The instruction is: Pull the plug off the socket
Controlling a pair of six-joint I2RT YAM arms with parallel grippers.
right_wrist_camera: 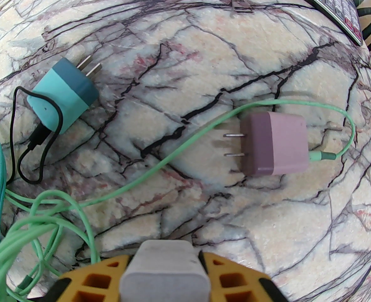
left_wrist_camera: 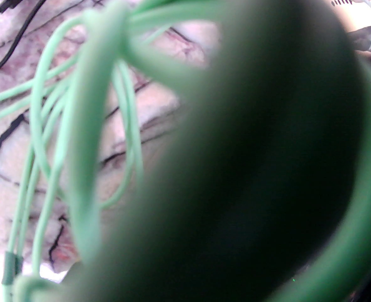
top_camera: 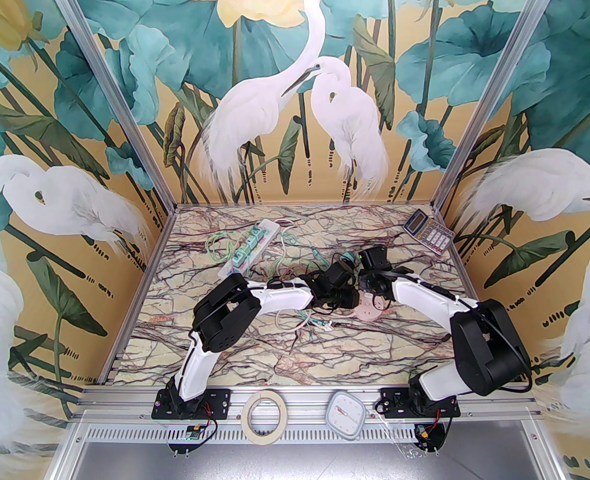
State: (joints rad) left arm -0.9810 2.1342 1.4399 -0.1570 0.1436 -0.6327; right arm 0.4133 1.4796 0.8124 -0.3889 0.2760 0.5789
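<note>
Plugs (top_camera: 253, 239), teal, sit in power strip (top_camera: 271, 227); left end effector (top_camera: 346, 297) pressed shut, right of strip. Left wrist: green cable (left_wrist_camera: 91, 131) blurred close. Right wrist: right end effector (right_wrist_camera: 166, 261) pinches grey plug (right_wrist_camera: 166, 278), off strip; likely set it down, fetch next.

Power strip (top_camera: 266, 229): white, long, laid diagonally at the tabletop's (top_camera: 325, 348) far left, seated plugs (top_camera: 241, 258) carried. Grey plug (right_wrist_camera: 165, 263): clamped in right pincer (right_wrist_camera: 165, 277). Teal plug (right_wrist_camera: 63, 94), mauve plug (right_wrist_camera: 275, 143): laid unplugged, well apart, prongs bared.
</note>
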